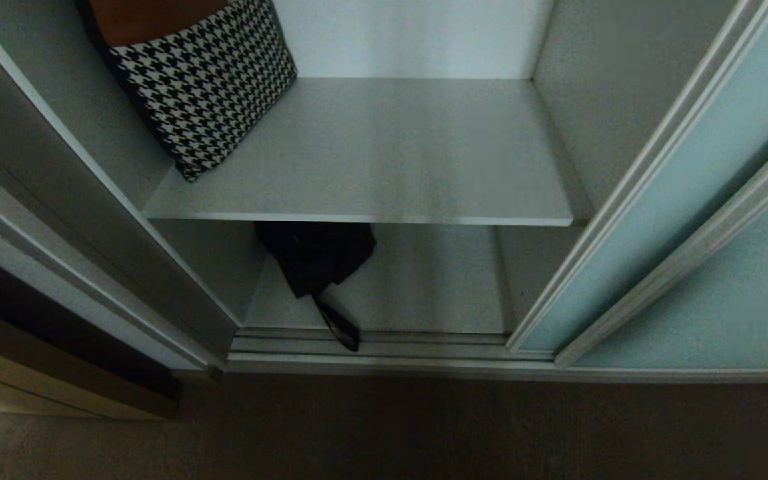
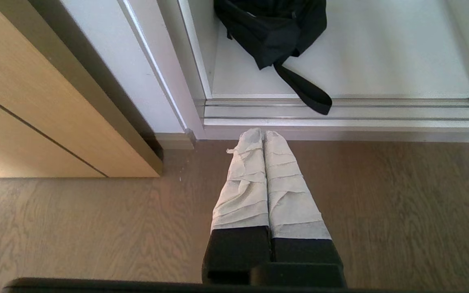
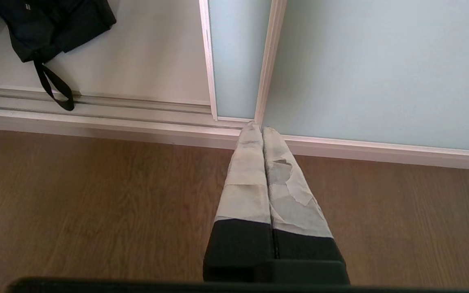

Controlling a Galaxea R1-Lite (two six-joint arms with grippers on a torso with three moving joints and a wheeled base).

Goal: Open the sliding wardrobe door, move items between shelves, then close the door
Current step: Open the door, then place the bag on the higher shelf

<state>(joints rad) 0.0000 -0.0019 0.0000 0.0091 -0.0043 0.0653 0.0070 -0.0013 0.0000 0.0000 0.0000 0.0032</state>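
At the far left a wooden cabinet (image 2: 55, 106) stands against the wardrobe's white side frame (image 1: 91, 253). On the upper shelf (image 1: 384, 153), a black-and-white houndstooth cushion (image 1: 207, 87) leans in the left rear corner, leaving the board bare out to its straight front edge and right wall. Below it, the black shoulder bag (image 1: 314, 257) lies on the left part of the bottom shelf (image 1: 437, 280), its strap (image 1: 339, 327) trailing forward over the floor track (image 1: 371, 343); the boards to its right lie free. The sliding wardrobe door (image 1: 691, 187) is slid aside to the right, overlapping a second panel. The left gripper (image 2: 263, 134) hovers above the wood floor (image 2: 381, 211) just before the track, its wrapped fingers clenched together on nothing. The right gripper (image 3: 261, 129), likewise clenched and empty, points at the door frames' lower edge.
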